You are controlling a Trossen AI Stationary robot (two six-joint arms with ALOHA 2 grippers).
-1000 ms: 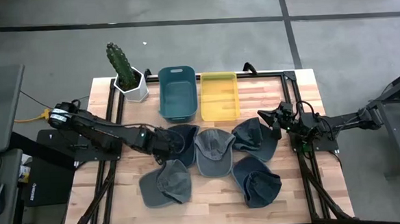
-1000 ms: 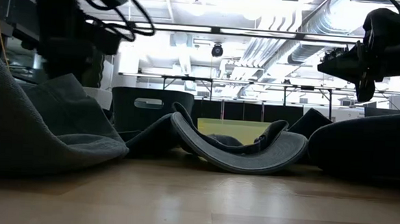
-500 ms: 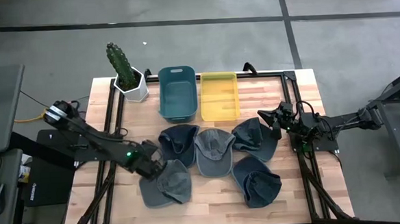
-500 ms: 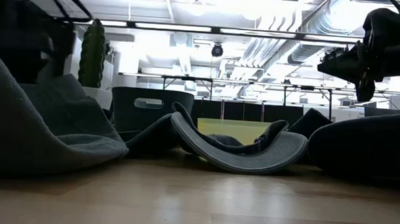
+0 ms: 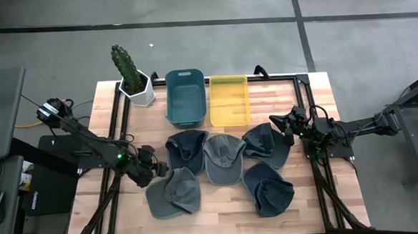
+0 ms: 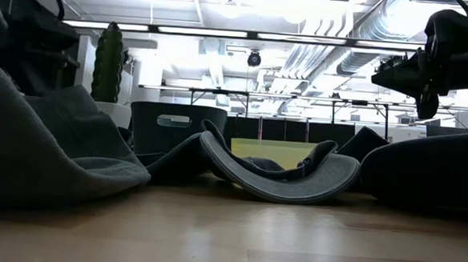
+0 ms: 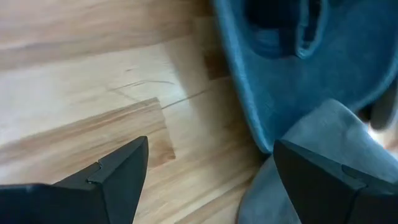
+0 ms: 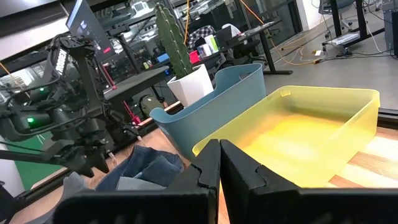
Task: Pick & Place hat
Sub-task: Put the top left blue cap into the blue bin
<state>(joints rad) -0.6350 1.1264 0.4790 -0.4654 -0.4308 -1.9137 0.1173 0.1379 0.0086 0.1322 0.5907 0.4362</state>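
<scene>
Teal bin [image 5: 185, 97] and yellow bin [image 5: 229, 100]: nothing visible inside. Five soft grey hats [image 5: 224, 158] lie on the wooden table [image 5: 221, 209]. Left gripper [image 5: 149, 172] spread, beside them; right gripper [image 5: 281, 123] closed, holding nothing.

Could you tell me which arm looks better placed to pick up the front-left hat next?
Left: its open left gripper hovers right beside the front-left hat, while the shut right gripper waits at the far side.
</scene>
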